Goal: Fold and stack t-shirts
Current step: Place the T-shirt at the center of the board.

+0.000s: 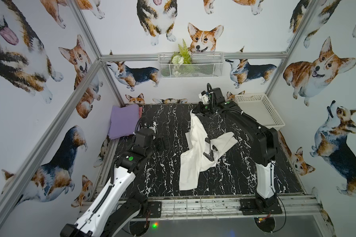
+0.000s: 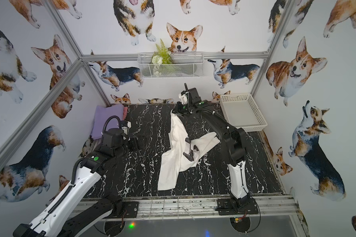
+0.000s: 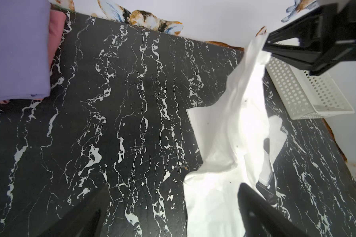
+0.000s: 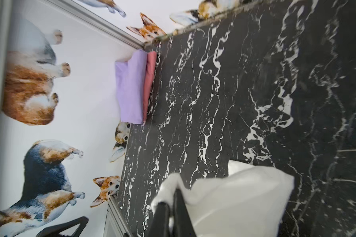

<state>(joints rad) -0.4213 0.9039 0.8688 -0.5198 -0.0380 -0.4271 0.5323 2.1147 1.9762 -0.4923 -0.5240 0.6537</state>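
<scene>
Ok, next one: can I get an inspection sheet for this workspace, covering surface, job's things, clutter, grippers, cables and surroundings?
Surface: black marble-pattern tabletop; no spills seen.
Job's things: white t-shirt crumpled mid-table, one corner lifted; lavender t-shirt folded in the far left corner on a pinkish t-shirt.
Clutter: white perforated basket at the far right corner; nothing else seen.
Grippers: right gripper shut on the white t-shirt's raised corner; left gripper open, holding nothing, over bare tabletop beside that shirt.
Cables: black hoses loop at both wrists; thin wires by the arm bases.
Surroundings: corgi-print walls, aluminium frame, wire basket with a plant on the back rail.
</scene>
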